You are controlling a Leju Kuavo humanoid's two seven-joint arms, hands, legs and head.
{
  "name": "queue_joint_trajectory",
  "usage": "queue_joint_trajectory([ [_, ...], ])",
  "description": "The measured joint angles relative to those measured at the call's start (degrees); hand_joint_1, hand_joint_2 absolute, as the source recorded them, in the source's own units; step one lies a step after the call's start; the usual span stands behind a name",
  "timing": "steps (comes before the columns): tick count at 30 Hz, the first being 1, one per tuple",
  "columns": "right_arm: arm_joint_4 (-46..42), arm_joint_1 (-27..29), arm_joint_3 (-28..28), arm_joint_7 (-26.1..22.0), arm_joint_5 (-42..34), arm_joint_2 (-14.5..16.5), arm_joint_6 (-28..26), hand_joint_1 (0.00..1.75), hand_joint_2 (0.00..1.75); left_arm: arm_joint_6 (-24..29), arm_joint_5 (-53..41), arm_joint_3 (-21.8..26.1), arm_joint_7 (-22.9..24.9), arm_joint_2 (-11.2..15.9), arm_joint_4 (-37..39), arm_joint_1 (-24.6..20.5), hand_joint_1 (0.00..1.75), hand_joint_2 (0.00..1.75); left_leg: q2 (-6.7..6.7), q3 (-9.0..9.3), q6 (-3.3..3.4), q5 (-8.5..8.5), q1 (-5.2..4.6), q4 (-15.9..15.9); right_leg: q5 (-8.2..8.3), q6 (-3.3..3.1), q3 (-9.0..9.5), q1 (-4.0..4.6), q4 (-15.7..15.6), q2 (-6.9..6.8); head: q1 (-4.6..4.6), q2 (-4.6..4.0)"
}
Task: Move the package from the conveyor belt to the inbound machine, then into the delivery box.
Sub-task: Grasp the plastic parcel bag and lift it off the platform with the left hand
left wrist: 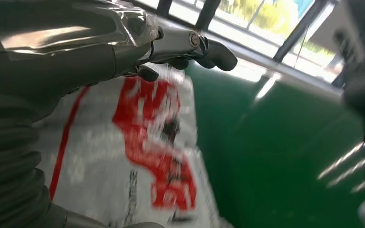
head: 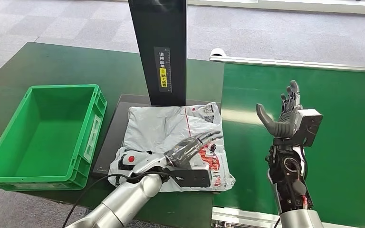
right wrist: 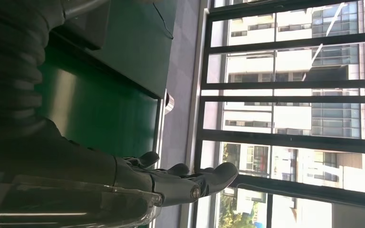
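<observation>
- Judging from the layout, the step in hand is the second leg: the package [head: 171,137] already lies on the dark platform of the inbound machine [head: 111,142] at the centre of the head view, under its black upright column [head: 159,47], and the delivery box [head: 43,137] stands open at the left of the frame.
- The left hand [head: 192,147] lies flat over the lower right part of the package, fingers stretched out toward the belt — I cannot tell whether it has any hold of the film or merely rests on it; the left wrist view shows its fingers [left wrist: 214,50] extended above the red print, closed on nothing visible.
- The right hand [head: 287,116] stands upright over the green conveyor belt [head: 342,142] at the right of the frame, fingers spread, holding nothing.
- To do this well, I would gather a real fold of the bag before lifting — a soft bag likely slips from a flat palm.
- Lift clear of the platform edge and the box's near wall, which sits just beside the machine.
- Release low over the box's middle so the bag does not drape over the rim.
</observation>
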Motion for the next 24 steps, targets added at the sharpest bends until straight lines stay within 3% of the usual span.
queue_joint_trajectory([
  [13,0.0,0.7,-0.8,0.2,1.4,0.0,0.2,0.0,1.75,-4.6,-2.6,-2.7,3.4,-0.9,8.4,-2.3,0.0,1.75,-0.02,0.0,0.0,0.0,0.0,0.0,0.0,0.0,0.03,0.01,0.0,-0.01,0.01,-0.01],
  [19,0.0,0.7,-0.8,0.4,2.6,0.3,0.3,0.0,1.75,-1.3,-6.1,-3.1,7.5,-0.9,11.2,-3.5,0.05,1.75,-0.02,0.03,0.0,0.0,0.01,0.0,0.0,0.0,0.05,0.01,0.0,-0.01,-0.01,-0.02],
  [20,0.0,0.8,-0.8,0.5,2.7,0.4,0.5,0.0,1.75,-0.9,-6.6,-3.1,8.1,-0.9,11.6,-3.7,0.36,1.75,-0.02,0.04,0.0,0.0,0.01,0.0,0.0,0.0,0.07,0.01,0.0,-0.01,-0.01,-0.01],
  [23,0.0,0.8,-0.8,0.5,3.0,0.5,0.9,0.0,1.75,-1.4,-7.1,-3.1,8.2,-1.0,12.4,-4.1,1.6,1.75,-0.03,0.11,0.0,0.0,0.01,0.0,0.0,0.0,0.16,0.01,0.0,-0.01,0.0,0.0],
  [24,0.0,0.8,-0.8,0.5,3.1,0.5,0.9,0.0,1.75,-1.7,-7.3,-3.0,8.0,-1.0,12.7,-4.2,1.71,1.75,-0.03,0.14,0.0,0.0,0.01,0.0,0.0,0.0,0.19,0.01,0.0,-0.01,0.0,-0.01],
])
